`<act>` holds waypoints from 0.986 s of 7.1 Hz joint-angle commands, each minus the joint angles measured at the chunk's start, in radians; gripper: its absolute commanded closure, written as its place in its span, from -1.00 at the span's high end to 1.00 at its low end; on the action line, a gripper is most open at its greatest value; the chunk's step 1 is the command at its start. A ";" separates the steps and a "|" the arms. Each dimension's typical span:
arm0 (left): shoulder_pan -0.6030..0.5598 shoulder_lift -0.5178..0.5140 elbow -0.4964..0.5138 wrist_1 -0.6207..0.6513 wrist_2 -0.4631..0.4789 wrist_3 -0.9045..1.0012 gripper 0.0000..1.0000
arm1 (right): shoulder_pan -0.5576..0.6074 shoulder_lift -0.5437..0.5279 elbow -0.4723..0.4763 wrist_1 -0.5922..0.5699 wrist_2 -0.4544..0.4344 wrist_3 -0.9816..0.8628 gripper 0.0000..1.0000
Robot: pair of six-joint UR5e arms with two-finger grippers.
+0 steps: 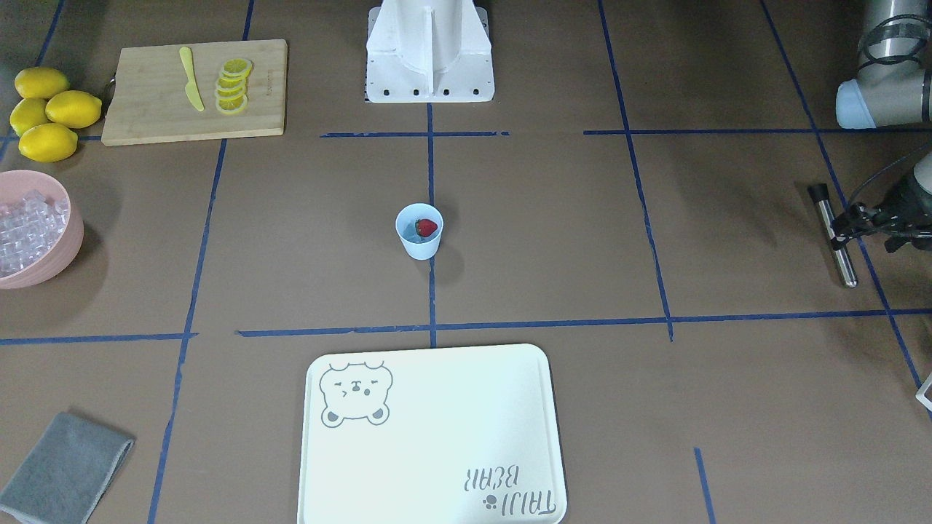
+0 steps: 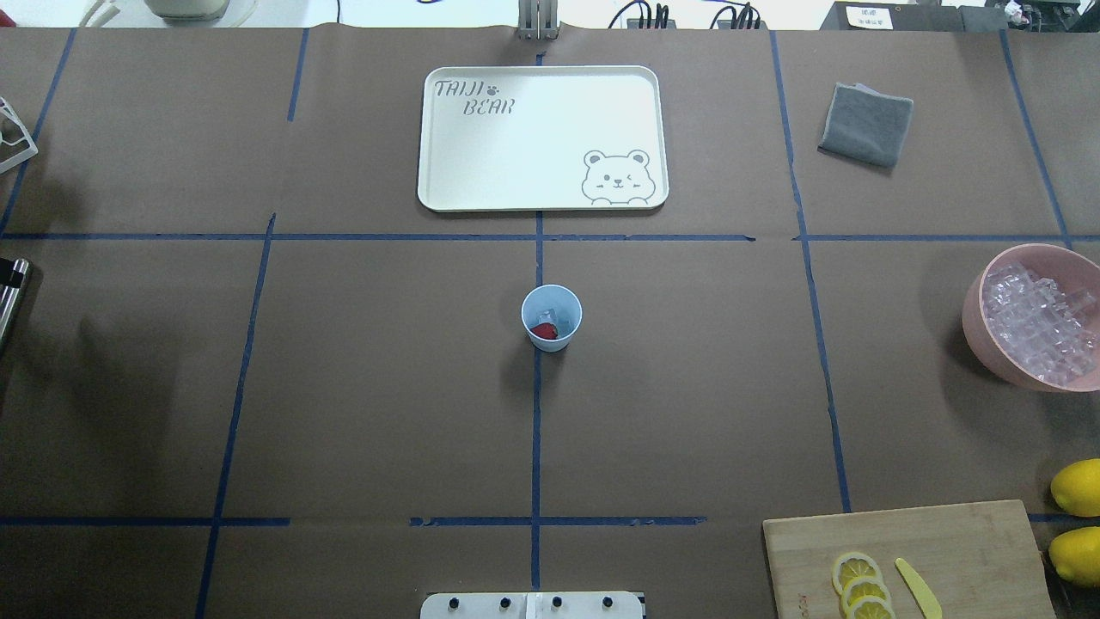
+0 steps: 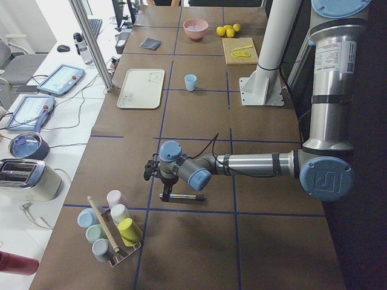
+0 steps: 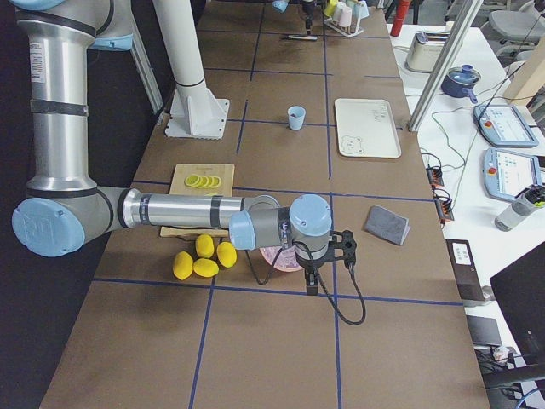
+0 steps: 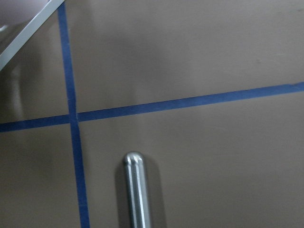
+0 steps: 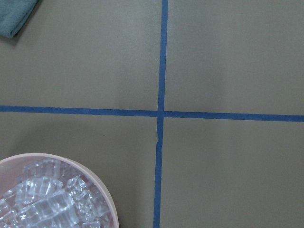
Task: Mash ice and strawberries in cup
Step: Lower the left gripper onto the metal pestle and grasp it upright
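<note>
Ice (image 1: 25, 229) heaped, too many to count, in one pink bowl (image 1: 73, 244), table's right edge. One cup (image 1: 419, 244) at table centre; one strawberry (image 1: 427, 228) inside, perhaps a cube too. Left gripper (image 1: 841, 229) at steel rod (image 1: 839, 251), left edge; grip unclear. Right gripper (image 4: 312, 281) near bowl; open.

Strawberry (image 1: 427, 228) and ice (image 2: 551, 315) inside upright blue cup (image 1: 420, 248)

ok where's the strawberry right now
In the front-facing view the strawberry sits inside the light-blue cup, which stands on the central blue tape line in the middle of the table.
</note>
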 commanded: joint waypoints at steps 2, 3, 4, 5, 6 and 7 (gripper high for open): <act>0.007 -0.007 0.060 -0.100 0.010 -0.134 1.00 | -0.001 0.008 -0.003 0.000 -0.003 0.000 0.99; 0.010 -0.007 0.070 -0.102 0.012 -0.132 1.00 | -0.002 0.010 -0.003 -0.002 -0.012 0.000 0.99; 0.029 -0.005 0.072 -0.102 0.012 -0.132 0.99 | -0.002 0.011 -0.004 0.000 -0.012 0.000 0.99; 0.042 -0.005 0.071 -0.102 0.012 -0.132 0.99 | -0.002 0.013 -0.006 0.000 -0.014 0.000 0.99; 0.059 -0.005 0.071 -0.102 0.012 -0.132 0.99 | -0.002 0.013 -0.006 0.000 -0.014 -0.002 0.99; 0.061 -0.004 0.071 -0.102 0.012 -0.132 0.99 | -0.002 0.013 -0.007 0.000 -0.014 0.000 0.99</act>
